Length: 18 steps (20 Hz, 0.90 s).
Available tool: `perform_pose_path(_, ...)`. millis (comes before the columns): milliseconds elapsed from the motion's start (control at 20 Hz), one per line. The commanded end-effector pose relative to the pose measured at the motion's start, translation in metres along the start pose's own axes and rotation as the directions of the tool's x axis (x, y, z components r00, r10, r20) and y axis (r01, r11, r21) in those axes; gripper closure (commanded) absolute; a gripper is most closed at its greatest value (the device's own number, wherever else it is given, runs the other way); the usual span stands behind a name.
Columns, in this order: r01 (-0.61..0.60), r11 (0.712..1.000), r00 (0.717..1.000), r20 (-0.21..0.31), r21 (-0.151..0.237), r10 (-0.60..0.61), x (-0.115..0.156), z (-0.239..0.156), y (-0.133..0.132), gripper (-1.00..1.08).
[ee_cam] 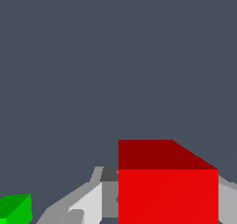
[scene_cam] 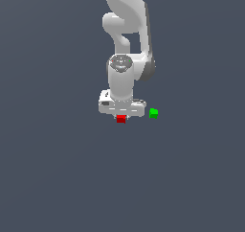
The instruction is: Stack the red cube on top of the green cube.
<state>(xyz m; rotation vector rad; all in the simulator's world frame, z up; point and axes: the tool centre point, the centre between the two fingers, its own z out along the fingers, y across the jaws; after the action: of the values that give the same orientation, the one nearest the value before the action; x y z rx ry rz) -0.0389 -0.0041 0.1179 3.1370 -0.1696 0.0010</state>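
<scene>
Red cube (scene_cam: 121,119) sits directly under the white hand (scene_cam: 121,115), whose fingers (ee_cam: 85,202) flank it on both sides in the wrist view, where the cube (ee_cam: 167,186) fills the foreground. Whether the pads actually pinch it I cannot tell. The Panda arm (scene_cam: 125,39) reaches straight down from above, its wrist vertical and the hand pointing at the dark grey floor (scene_cam: 57,178). A green cube (scene_cam: 153,113) rests near it, toward the exterior view's right, apart from the red one.
</scene>
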Motion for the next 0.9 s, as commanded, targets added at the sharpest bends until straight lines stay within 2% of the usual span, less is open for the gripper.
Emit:
perform_pose_path(0, 0.001, 1.000, 1.000, 0.000, 0.000, -0.001, -0.002, 0.001, -0.004, 1.08)
perform_pose_path(350, 0.001, 1.000, 1.000, 0.000, 0.000, -0.001, -0.025, 0.011, -0.036, 1.08)
perform_pose_path(850, 0.001, 1.000, 1.000, 0.000, 0.000, -0.001, -0.080, 0.038, -0.120, 1.08)
